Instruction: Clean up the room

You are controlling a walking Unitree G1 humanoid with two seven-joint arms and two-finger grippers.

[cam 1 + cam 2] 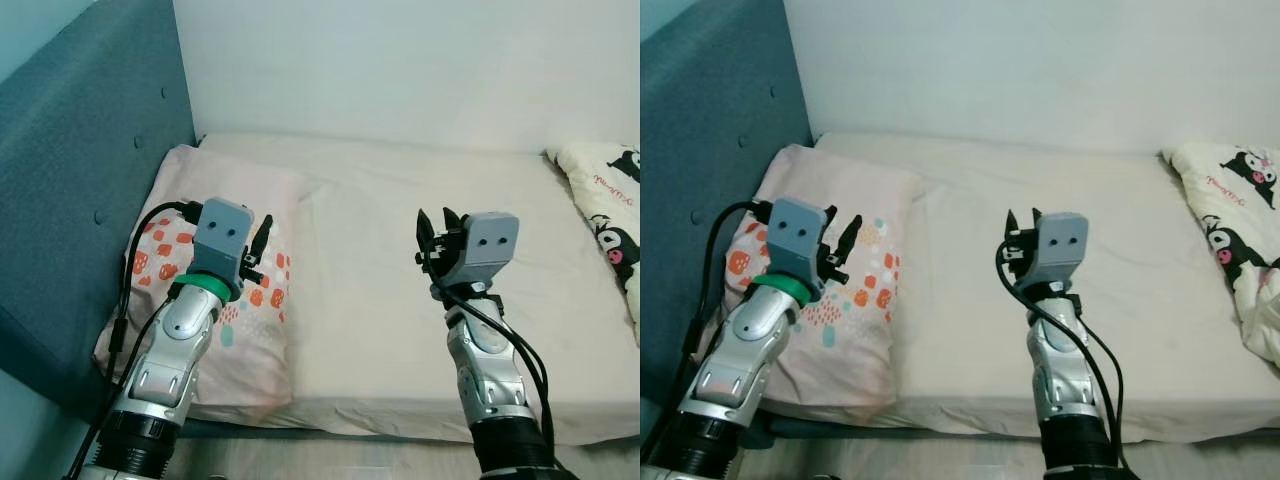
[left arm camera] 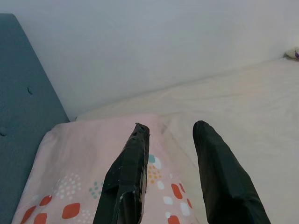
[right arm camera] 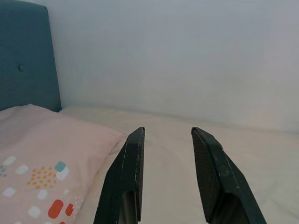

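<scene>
A pink pillow [image 1: 230,290] with red, teal and white spots lies at the head of a cream bed [image 1: 400,290], against the teal headboard [image 1: 80,170]. My left gripper [image 1: 262,238] hovers open above the pillow; its black fingers [image 2: 128,172] hold nothing. Over the middle of the mattress my right gripper [image 1: 434,228] is raised, also open and holding nothing, its fingers [image 3: 125,172] pointing toward the white wall. A white blanket with black cartoon figures [image 1: 610,215] lies bunched at the bed's right end.
The white wall [image 1: 400,70] runs behind the bed. The mattress front edge [image 1: 380,420] is just below my arms, and a strip of pale floor [image 1: 330,460] lies beneath it. Bare sheet spreads between pillow and blanket.
</scene>
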